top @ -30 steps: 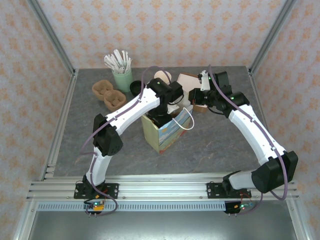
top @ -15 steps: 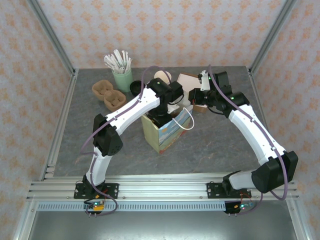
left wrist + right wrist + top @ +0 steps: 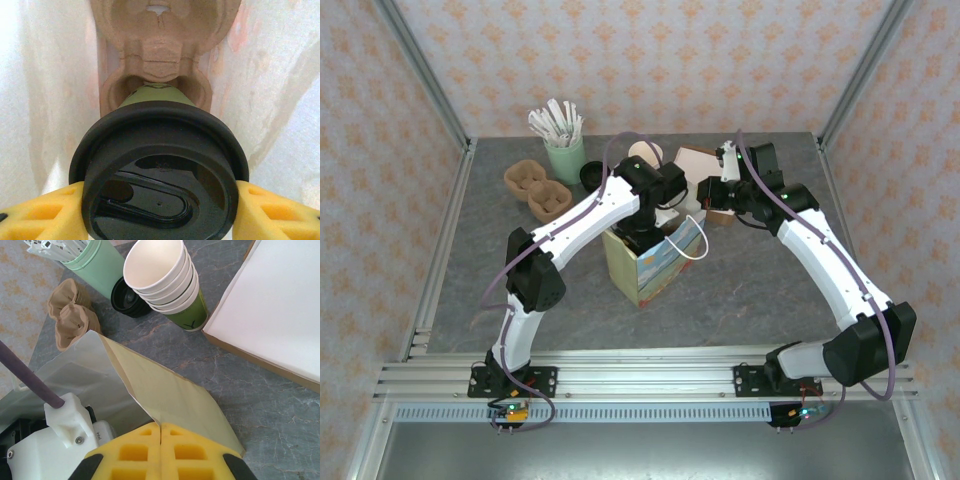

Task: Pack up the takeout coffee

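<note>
Nearest to the arm bases, a pale yellow paper bag (image 3: 645, 270) with a printed side stands upright on the grey marbled counter (image 3: 770, 280). The left arm reaches down into its open mouth.

Inside the bag, the left end effector (image 3: 159, 210) is partly open. Its yellow fingers (image 3: 42, 215) lie against both sides of the takeout coffee (image 3: 159, 165), a small paper cup with a green lower band and a round black plastic lid, and hold it. The cup's base sits in a socket of a brown moulded-pulp carrier (image 3: 160, 55) between the bag's pale inner walls.

Just right of the bag, the right end effector (image 3: 160, 432) has its yellow fingers pressed together, pinching the bag's folded-out rim.

Farther back lie one more brown pulp carrier (image 3: 538, 187) and a loose black lid (image 3: 127, 300). Beside that lid stands a stack of cream paper cups (image 3: 160, 270). To the right of the stack lies a flat white board with a brown edge (image 3: 275, 315). At the far left stands a pale mint-green tumbler (image 3: 565, 158) of white sticks (image 3: 556, 120).
</note>
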